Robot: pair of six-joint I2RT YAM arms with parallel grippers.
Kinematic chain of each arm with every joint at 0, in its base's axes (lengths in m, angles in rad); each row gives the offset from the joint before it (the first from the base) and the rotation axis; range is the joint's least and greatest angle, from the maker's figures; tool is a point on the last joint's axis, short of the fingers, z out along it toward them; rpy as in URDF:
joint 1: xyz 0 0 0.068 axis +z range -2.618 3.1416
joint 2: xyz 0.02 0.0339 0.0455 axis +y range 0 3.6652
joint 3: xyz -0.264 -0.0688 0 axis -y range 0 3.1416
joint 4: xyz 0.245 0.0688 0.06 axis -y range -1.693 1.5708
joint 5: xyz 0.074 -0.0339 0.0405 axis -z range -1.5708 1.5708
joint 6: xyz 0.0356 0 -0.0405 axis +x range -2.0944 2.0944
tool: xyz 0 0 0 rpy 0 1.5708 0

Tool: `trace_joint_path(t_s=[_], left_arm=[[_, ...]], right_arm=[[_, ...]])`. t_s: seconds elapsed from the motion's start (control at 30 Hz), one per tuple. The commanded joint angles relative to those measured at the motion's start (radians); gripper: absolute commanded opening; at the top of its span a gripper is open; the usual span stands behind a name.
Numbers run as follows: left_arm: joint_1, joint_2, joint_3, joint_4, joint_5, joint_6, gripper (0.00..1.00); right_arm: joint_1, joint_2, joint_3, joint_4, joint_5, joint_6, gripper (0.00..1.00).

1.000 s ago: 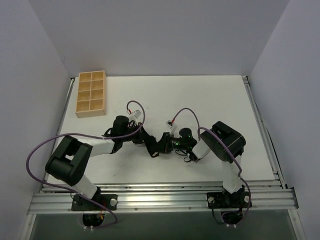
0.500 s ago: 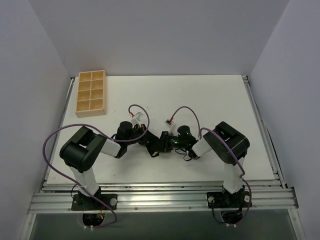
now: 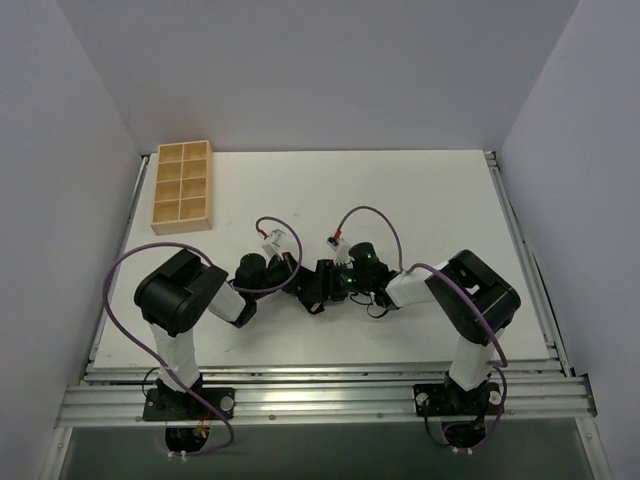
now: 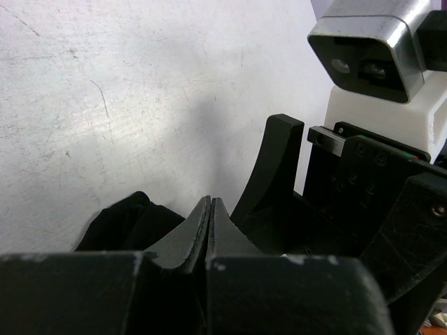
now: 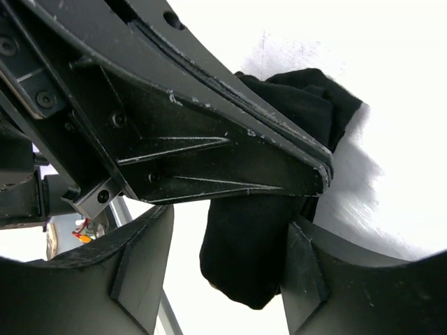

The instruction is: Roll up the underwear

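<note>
The underwear [image 5: 246,255] is a small black bundle on the white table, also visible beside my left fingers [image 4: 122,223] and between the two wrists [image 3: 312,302]. My right gripper [image 5: 223,276] is open and straddles the bundle; the cloth touches its right finger [image 5: 307,279] and stands clear of the other one. My left gripper [image 4: 210,206] is shut, its pads pressed together with no cloth showing between them. It lies across the top of the bundle [image 5: 209,153]. Both grippers meet at mid-table, left gripper [image 3: 298,284] against right gripper [image 3: 324,284].
A tan wooden compartment tray [image 3: 181,226] stands at the far left of the table [image 3: 430,200]. The right arm's finger [image 4: 276,164] and wrist camera [image 4: 367,45] crowd close in front of my left gripper. Purple cables loop over both arms.
My right gripper has opened wide and let the bundle go. The left arm has folded in, its elbow swinging right, and the right wrist has crept slightly away from the near edge.
</note>
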State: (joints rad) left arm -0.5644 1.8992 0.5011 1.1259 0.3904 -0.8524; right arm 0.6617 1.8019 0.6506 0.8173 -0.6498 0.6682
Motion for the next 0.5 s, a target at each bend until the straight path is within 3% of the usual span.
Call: trace_joint_path(t_s=[0.0, 0.47], left_arm=[[-0.022, 0.080, -0.078, -0.126, -0.016, 0.039, 0.02], [-0.022, 0.115, -0.091, -0.074, -0.001, 0.032, 0.02]], right_arm=[[-0.030, -0.012, -0.006, -0.245, 0.157, -0.078, 0.55], [-0.057, -0.125, 0.006, -0.394, 0.219, -0.145, 0.56]])
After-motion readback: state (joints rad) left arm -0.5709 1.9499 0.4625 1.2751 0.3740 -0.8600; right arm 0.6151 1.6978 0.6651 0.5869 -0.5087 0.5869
